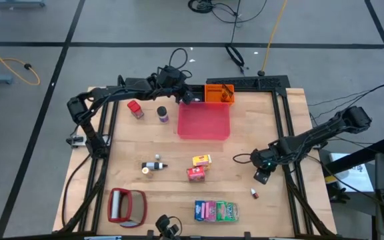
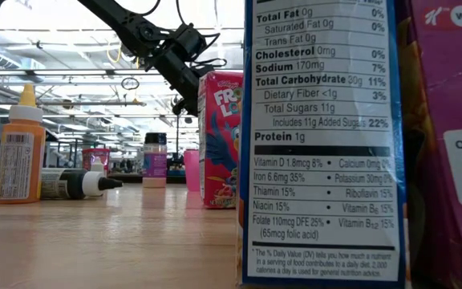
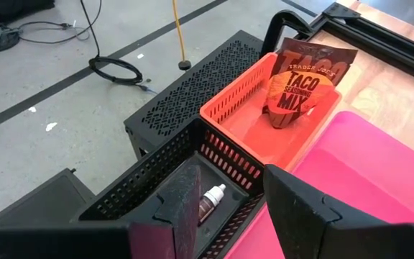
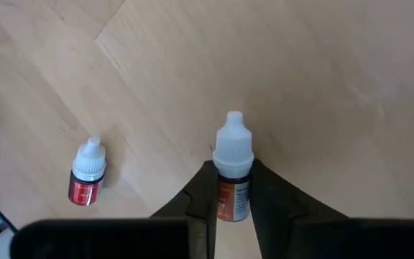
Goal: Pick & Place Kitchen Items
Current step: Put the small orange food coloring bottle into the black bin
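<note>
Right pincer point(image 4: 234, 205) was clamped on a tiny white-capped bottle point(image 4: 232, 176), cap pointing away from the wrist, long axis in line with the fingers point(image 4: 201, 205). In the high view that pincer point(image 1: 261, 175) sat at the right side of the table point(image 1: 245, 143). A second tiny bottle with a red label point(image 4: 87, 175) lay on the wood just beside the held one, apart from it; high view showed it lower left of the pincer point(image 1: 253, 193).

Left pincer point(image 3: 225, 208) hovered over the black perforated bin point(image 3: 185, 108) at the top centre of the high view, fingers point(image 3: 182, 205) apart, holding nothing. A small brown bottle point(image 3: 208, 203) lay in the bin, straight below the gap. Orange basket point(image 3: 246, 119) next to it held a taco mix packet point(image 3: 300, 90); pink tray point(image 3: 369, 169) touched the basket's edge.

Judgement: the right arm's next move turns on carrying the bottle up and left across the table toward the bins; the left arm is nearer the bins, the right is nearer the loose bottle.

Hard to tell: whether the held bottle had cleared the table. In the low view, cartons up close blocked most of the right half.
</note>
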